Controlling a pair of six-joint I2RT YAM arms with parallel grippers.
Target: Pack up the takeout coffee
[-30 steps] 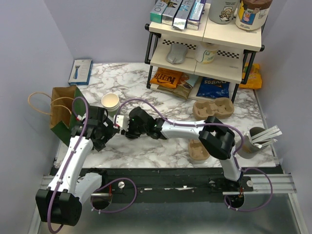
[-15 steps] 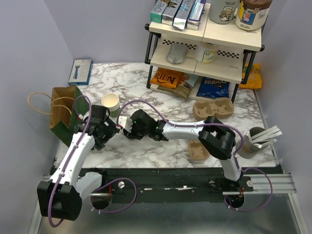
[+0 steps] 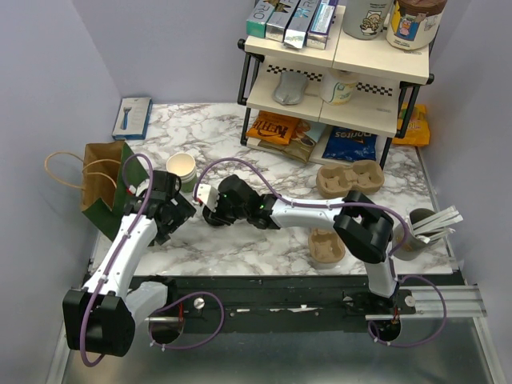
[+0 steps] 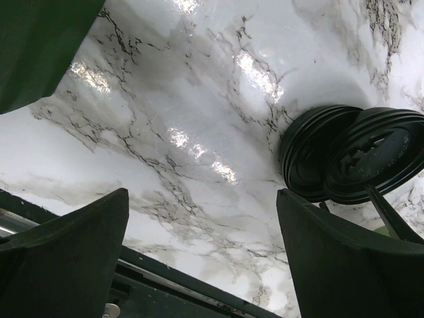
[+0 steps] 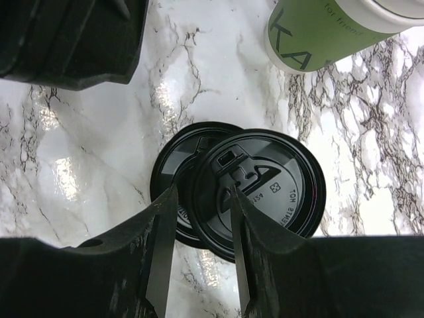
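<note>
on the marble table (image 5: pixel 86 126), the black lid (image 5: pixel 265 192) overlaps a second lid (image 5: pixel 169 165), near the open green cup (image 5: pixel 324 33). right gripper (image 5: pixel 203 192) straddles its rim half-spread, grip unconfirmed; left gripper (image 4: pixel 202 199) gapes empty. likely step: lid pickup; next, separate one lid cleanly.

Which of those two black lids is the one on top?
The slotted lid, with raised lettering; its edge covers part of the other lid, which peeks out beside it.
</note>
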